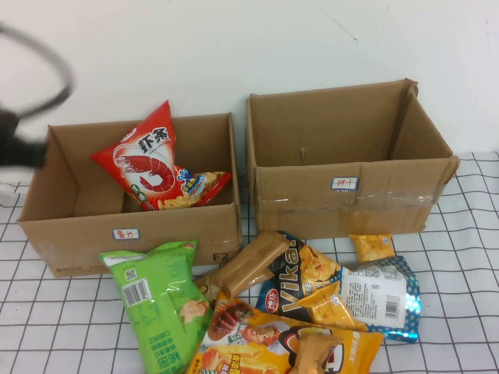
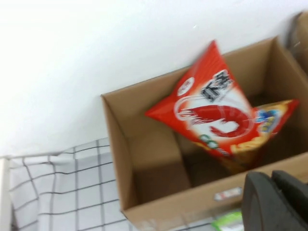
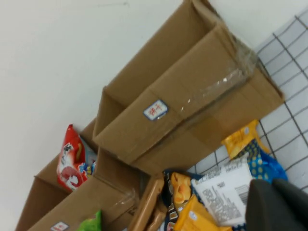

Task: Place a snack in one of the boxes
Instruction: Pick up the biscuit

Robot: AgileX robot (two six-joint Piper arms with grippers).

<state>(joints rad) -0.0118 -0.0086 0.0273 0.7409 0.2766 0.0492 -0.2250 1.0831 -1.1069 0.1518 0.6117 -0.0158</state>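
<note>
With left gripper [image 2: 275, 202] clear, red snack bag [image 1: 148, 164] boxed.

Probably lab test bench: bare white wall [image 1: 234, 47], checked tablecloth [image 1: 468, 234], labelled cardboard boxes [image 1: 343, 156].

the left arm [image 1: 23, 148] shows in the high view as a blurred dark grey shape with a thin black cable looping above it. the left gripper [image 2: 276, 202] and the right gripper [image 3: 279, 207] show dark, matte, rounded finger bodies in their wrist views.
</note>
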